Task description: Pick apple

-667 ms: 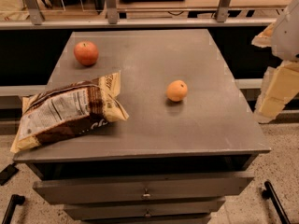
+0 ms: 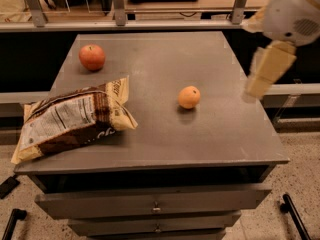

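Apple (image 2: 92, 57) sits untouched at the table's (image 2: 165, 149) far left; your gripper (image 2: 266, 73) has swung in over the right edge, well apart from it, fully open. Approach barely begun.

Change over the interval: the gripper (image 2: 255, 86) (the pale, blocky end of the arm) has swung in from the picture's right margin and slightly upward, bringing more of the white arm (image 2: 292, 11) above it into view. The right edge of the desk (image 2: 225, 134), formerly left of the gripper, now meets its tip; the gap to the orange fruit (image 2: 189, 97) on its left has narrowed.
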`<state>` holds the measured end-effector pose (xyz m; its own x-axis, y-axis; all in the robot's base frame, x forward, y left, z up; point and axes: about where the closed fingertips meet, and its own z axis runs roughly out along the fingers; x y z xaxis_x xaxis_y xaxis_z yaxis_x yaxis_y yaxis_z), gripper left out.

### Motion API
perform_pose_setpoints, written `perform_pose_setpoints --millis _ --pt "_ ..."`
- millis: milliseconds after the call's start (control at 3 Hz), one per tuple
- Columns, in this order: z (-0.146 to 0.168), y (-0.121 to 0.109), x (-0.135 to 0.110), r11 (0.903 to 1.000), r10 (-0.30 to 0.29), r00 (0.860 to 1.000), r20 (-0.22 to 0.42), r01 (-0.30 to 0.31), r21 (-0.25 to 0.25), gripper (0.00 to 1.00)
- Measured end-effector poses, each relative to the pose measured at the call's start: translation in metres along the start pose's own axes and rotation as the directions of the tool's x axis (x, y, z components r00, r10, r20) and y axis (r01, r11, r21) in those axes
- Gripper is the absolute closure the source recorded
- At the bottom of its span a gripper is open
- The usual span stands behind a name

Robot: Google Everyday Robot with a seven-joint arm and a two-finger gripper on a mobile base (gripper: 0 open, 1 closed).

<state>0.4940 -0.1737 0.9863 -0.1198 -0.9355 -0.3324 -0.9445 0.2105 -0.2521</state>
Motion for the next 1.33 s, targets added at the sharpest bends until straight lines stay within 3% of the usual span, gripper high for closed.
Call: perform_pose_setpoints --millis 333,667,1000,1333 --pt "0.037 -0.060 -0.097 0.9932 -0.090 0.972 0.216 0.104 -0.053 0.00" --pt "0.065 -0.094 -0.190 0.9828 -0.140 0.931 0.337 0.172 -0.067 0.00" --pt "0.051 -0.111 -0.231 0.9790 -0.182 0.898 0.400 0.204 -0.013 0.00" --pt "0.048 -0.114 -0.227 0.9807 -0.178 0.900 0.398 0.195 -0.004 0.00"
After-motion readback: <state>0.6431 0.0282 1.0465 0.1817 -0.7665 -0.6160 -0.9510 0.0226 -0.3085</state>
